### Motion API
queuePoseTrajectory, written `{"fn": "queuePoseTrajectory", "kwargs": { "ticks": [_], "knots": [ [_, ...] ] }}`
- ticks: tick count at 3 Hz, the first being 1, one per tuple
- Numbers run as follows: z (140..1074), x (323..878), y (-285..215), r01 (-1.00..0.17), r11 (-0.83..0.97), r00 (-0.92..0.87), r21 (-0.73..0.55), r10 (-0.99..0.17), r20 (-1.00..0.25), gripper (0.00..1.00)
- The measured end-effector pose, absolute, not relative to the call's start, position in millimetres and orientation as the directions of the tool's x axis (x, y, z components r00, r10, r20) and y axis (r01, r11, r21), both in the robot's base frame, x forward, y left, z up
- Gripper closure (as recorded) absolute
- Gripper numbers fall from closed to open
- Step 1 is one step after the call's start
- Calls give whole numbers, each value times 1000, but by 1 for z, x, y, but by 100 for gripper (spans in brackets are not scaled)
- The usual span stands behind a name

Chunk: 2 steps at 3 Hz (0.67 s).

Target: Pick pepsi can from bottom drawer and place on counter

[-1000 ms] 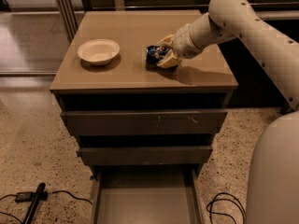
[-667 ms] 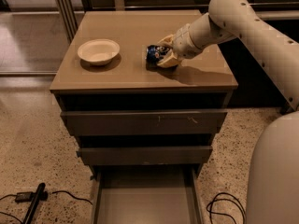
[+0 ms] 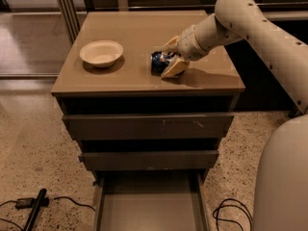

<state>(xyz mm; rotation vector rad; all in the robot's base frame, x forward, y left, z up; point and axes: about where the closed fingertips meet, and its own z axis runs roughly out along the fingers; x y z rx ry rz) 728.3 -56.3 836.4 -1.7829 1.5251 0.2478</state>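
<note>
The pepsi can (image 3: 158,62), dark blue, rests on the tan counter (image 3: 139,37) right of its middle. My gripper (image 3: 169,57) reaches in from the right on the white arm, with a tan finger beyond the can and one finger (image 3: 174,68) on its near side. The bottom drawer (image 3: 149,203) is pulled out below the cabinet, and the part of its flat floor that shows holds nothing.
A shallow cream bowl (image 3: 101,53) stands on the counter's left part. Two grey drawer fronts (image 3: 147,126) sit above the bottom drawer. Black cables lie on the speckled floor at the left (image 3: 33,208) and right (image 3: 231,213). My white base (image 3: 281,182) fills the lower right.
</note>
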Motion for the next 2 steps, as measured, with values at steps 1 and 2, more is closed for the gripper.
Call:
{"fn": "queuePoseTrajectory", "kwargs": {
  "ticks": [1,2],
  "knots": [
    [836,728,-56,-909,5,267,-417,-761,-591,0],
    [836,728,-56,-909,5,267,-417,-761,-591,0]
  ]
}}
